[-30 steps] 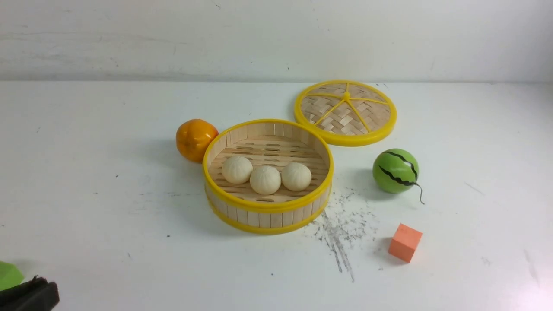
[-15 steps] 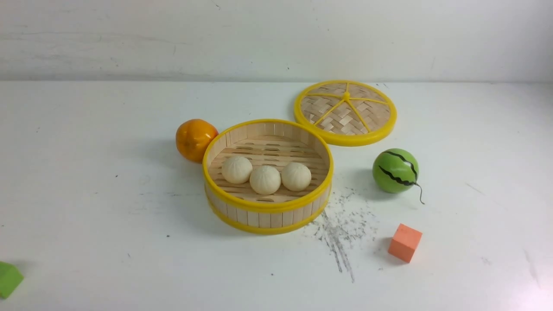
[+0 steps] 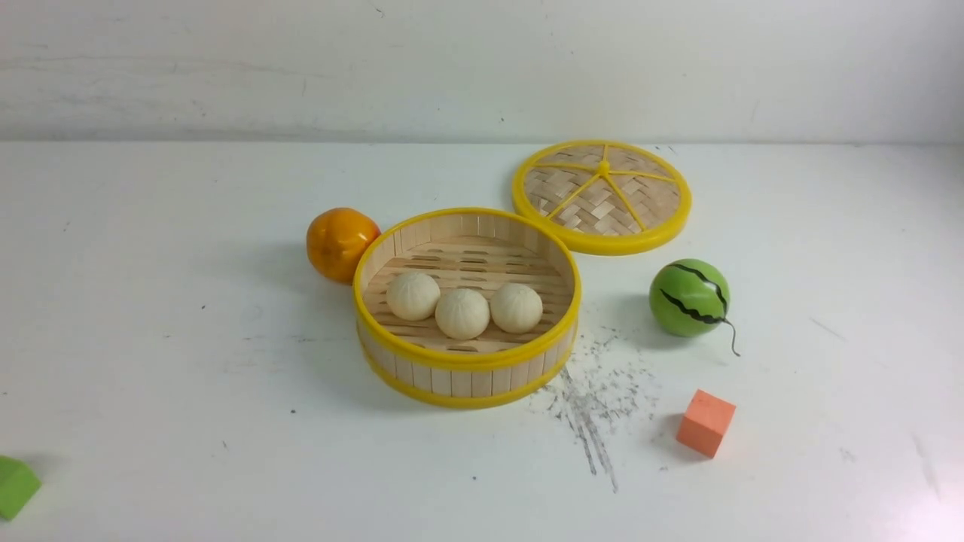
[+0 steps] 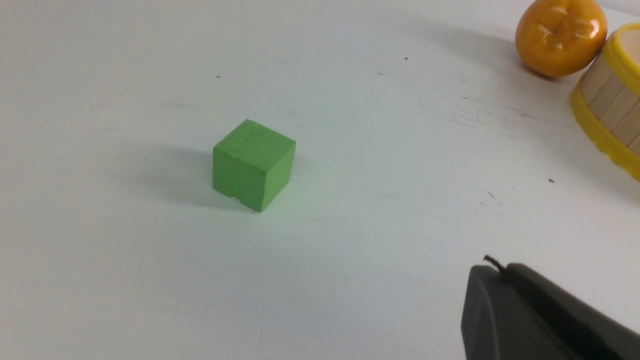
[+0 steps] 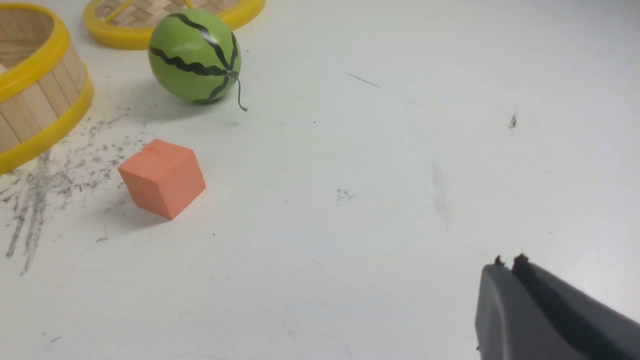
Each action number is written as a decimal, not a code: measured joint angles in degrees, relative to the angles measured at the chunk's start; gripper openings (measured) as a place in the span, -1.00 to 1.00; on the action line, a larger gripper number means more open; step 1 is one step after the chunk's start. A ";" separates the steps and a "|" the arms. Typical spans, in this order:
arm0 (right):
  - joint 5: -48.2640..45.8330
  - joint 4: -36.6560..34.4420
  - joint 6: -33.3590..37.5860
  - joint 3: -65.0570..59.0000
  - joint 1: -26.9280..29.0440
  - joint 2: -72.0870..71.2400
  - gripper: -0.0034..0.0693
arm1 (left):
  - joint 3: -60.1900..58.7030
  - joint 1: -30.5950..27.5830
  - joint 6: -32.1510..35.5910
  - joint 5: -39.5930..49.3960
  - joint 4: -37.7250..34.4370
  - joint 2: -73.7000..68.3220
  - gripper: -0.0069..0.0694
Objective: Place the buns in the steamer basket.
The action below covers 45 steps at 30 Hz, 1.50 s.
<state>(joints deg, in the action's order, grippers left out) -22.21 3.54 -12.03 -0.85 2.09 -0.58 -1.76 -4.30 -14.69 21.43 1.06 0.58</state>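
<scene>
Three cream-white buns (image 3: 413,296) (image 3: 462,314) (image 3: 516,308) lie side by side on the slatted floor of the steamer basket (image 3: 452,380) at the table's middle. Part of the basket's wall also shows in the left wrist view (image 4: 607,107) and in the right wrist view (image 5: 30,100). Neither gripper shows in the front view. My left gripper (image 4: 500,267) is shut and empty, above bare table, well apart from the basket. My right gripper (image 5: 507,265) is shut and empty, above bare table to the right of the basket.
An orange fruit (image 3: 341,242) touches the basket's far left side. The woven lid (image 3: 601,196) lies flat behind it to the right. A watermelon ball (image 3: 690,297) and an orange cube (image 3: 706,422) sit to the right. A green cube (image 3: 15,485) sits front left.
The left gripper, which showed at the front view's lower left corner one second ago, has drawn back out of that view. The buns and basket have not moved.
</scene>
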 joint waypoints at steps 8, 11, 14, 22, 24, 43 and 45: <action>0.00 0.00 0.00 0.00 0.00 0.00 -0.85 | 0.00 0.00 0.00 0.00 0.00 0.00 -0.86; 0.00 0.00 0.00 0.00 0.00 0.00 -0.83 | 0.00 0.00 0.00 0.00 0.00 0.00 -0.86; 0.00 0.00 0.00 0.00 0.00 0.00 -0.82 | 0.00 0.00 0.00 0.00 0.00 0.00 -0.86; 0.00 0.00 0.00 0.00 0.00 0.00 -0.78 | 0.00 0.00 0.00 0.00 0.02 0.00 -0.86; 0.00 0.00 0.00 0.00 0.00 0.00 -0.77 | 0.00 0.00 0.00 0.00 0.02 0.00 -0.86; 0.00 0.00 0.00 0.00 0.00 0.00 -0.72 | -0.02 0.00 0.00 0.00 0.02 0.00 -0.85; 0.00 0.00 0.00 0.00 0.00 0.00 -0.70 | -0.02 0.00 0.00 0.00 0.02 0.00 -0.85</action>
<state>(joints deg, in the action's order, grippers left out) -22.21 3.54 -12.03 -0.85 2.09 -0.58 -1.78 -4.30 -14.69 21.43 1.08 0.58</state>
